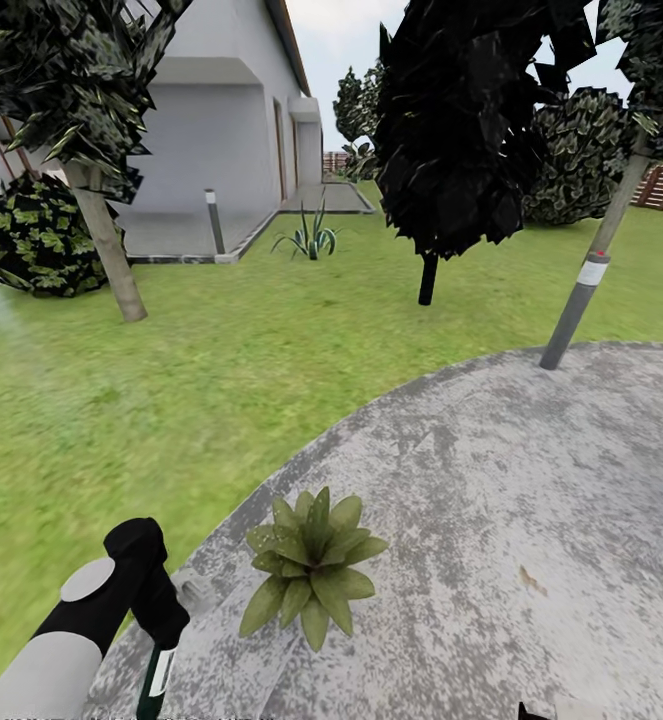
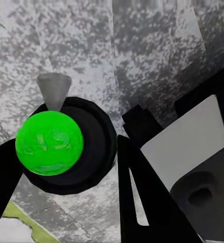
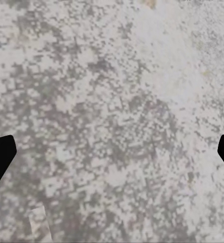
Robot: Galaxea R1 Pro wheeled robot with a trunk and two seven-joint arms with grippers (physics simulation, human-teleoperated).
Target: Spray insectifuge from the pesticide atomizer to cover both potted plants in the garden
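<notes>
1. Grey mottled paving of the round patio (image 1: 531,520) fills the near ground, with green lawn (image 1: 171,380) curving around its edge.
2. One potted plant (image 1: 311,568), a low rosette of broad pointed green leaves, sits on the patio close to its edge.
3. Just beside the plant, toward the lawn, the left arm (image 1: 91,615) reaches down; its lower part is dark green with a white label, and the pesticide atomizer (image 1: 155,682) is out of the head view.
4. In the left wrist view the atomizer (image 2: 66,147) appears as a round dark body with a bright green ball on it and a small grey nozzle cone, standing between the black fingers (image 2: 142,197) of the left gripper (image 2: 61,174), which is clamped on it over the paving.
5. In the right wrist view the right gripper (image 3: 112,152) has its black fingertips (image 3: 0,154) at the far edges of the picture, spread wide with nothing between them but paving.
6. Farther out on the lawn stand a dark-leaved tree (image 1: 451,130), a tilted trunk (image 1: 106,250), a spiky shrub (image 1: 313,236) and a grey post (image 1: 583,290) at the patio's edge.
7. Behind them rises a pale house (image 1: 221,110).
</notes>
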